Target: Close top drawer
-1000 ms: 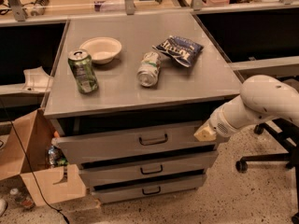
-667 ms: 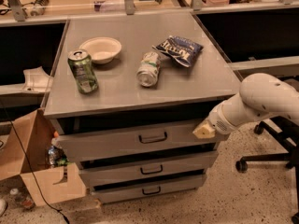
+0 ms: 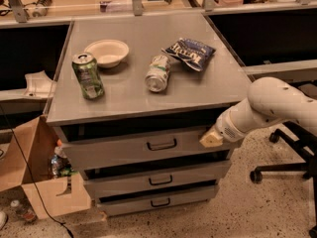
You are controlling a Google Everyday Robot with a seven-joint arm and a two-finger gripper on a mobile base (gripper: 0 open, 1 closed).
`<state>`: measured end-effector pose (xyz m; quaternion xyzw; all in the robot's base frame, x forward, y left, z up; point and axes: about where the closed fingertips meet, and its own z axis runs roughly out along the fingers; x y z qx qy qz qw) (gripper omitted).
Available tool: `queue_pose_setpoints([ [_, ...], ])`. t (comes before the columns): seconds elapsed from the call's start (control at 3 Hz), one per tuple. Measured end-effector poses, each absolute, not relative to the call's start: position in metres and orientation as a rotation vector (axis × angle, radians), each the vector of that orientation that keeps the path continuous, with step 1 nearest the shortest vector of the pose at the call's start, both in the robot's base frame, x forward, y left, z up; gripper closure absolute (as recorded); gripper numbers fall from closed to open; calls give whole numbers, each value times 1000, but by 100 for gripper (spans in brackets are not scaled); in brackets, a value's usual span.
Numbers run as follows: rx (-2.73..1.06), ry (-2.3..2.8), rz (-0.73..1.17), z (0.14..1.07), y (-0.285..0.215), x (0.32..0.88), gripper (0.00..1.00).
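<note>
The top drawer (image 3: 124, 151) is the widest grey drawer of the grey cabinet, with a small dark loop handle (image 3: 162, 144) in the middle of its flat front. It stands out a little from the cabinet, with a dark gap above it under the cabinet top (image 3: 129, 95). My gripper (image 3: 210, 139), a pale wedge on the end of the white arm (image 3: 270, 108), is at the right end of the drawer front and touches or nearly touches it.
On the cabinet top stand a green can (image 3: 88, 76), a white bowl (image 3: 107, 52), a can lying on its side (image 3: 158, 73) and a blue chip bag (image 3: 189, 53). Two smaller drawers (image 3: 158, 179) sit below. A cardboard box (image 3: 29, 175) is at left, a chair base (image 3: 282, 170) at right.
My gripper has shifted slightly left toward the right end of the top drawer front. The drawer has moved in a little.
</note>
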<state>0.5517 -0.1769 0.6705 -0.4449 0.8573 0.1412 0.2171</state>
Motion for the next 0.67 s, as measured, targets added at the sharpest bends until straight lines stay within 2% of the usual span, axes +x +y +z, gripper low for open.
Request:
queue_pose_setpoints([
  [0.67,-1089,2504,446,693,-225,496,100],
])
